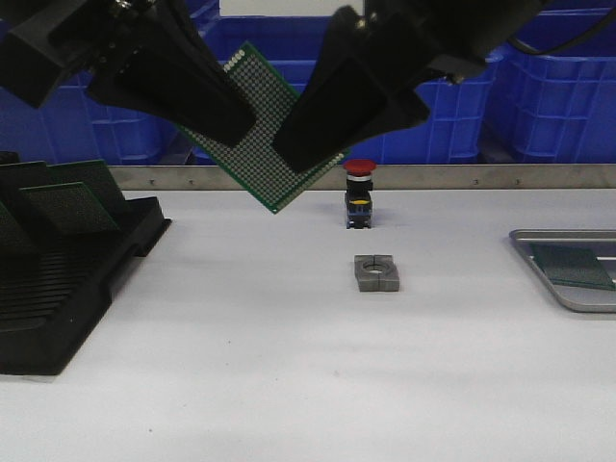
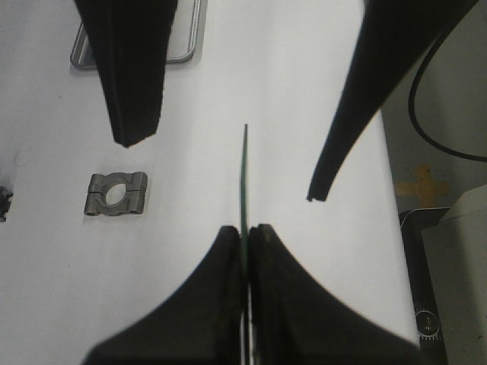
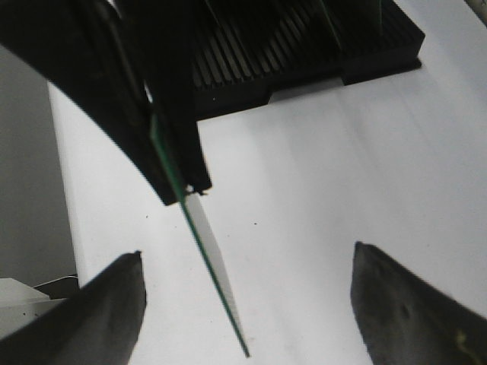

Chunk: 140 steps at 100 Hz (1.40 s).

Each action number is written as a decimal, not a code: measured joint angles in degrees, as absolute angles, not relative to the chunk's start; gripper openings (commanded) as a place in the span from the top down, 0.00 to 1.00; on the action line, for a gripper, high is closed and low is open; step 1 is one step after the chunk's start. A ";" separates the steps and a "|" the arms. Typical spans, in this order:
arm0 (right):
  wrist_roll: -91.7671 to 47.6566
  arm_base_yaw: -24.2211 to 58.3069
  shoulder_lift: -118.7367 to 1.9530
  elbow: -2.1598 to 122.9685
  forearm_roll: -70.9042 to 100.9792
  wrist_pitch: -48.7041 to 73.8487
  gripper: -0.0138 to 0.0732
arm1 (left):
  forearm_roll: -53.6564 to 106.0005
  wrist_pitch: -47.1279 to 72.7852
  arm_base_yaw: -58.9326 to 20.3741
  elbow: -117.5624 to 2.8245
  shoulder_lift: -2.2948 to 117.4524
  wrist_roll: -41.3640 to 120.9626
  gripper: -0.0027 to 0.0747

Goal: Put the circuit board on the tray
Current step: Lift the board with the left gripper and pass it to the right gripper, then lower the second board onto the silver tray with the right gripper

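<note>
Thin green circuit board [image 2: 243, 182], seen edge-on, clamped between the closed black fingers [image 2: 221, 289] of the left gripper [image 2: 245, 236]. Two black fingers [image 2: 133, 68] of the right gripper [image 2: 224, 167] spread wide either side of the board's free edge, not touching it. Grey metal clamp block [image 2: 116, 194] with round bore, lying on white table [image 2: 259, 76]. Corner of silver-grey metal tray [image 2: 186, 46], partly hidden.
</note>
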State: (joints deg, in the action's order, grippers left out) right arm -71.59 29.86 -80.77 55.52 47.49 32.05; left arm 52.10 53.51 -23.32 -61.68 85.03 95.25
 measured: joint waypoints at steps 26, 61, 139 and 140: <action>-72.01 29.86 -82.48 55.52 49.08 33.42 0.98 | 52.22 53.06 -23.32 -61.68 85.03 95.50 0.99; -73.72 30.24 -82.52 55.42 49.06 34.77 0.98 | 51.96 53.18 -23.32 -61.68 85.03 95.73 0.76; -64.16 2.36 -91.24 55.42 50.81 42.09 0.98 | 52.76 47.32 -23.32 -61.68 84.93 95.53 0.29; -63.88 2.00 -91.50 55.42 50.81 41.93 0.98 | 52.76 47.32 -23.32 -61.68 84.93 95.53 0.29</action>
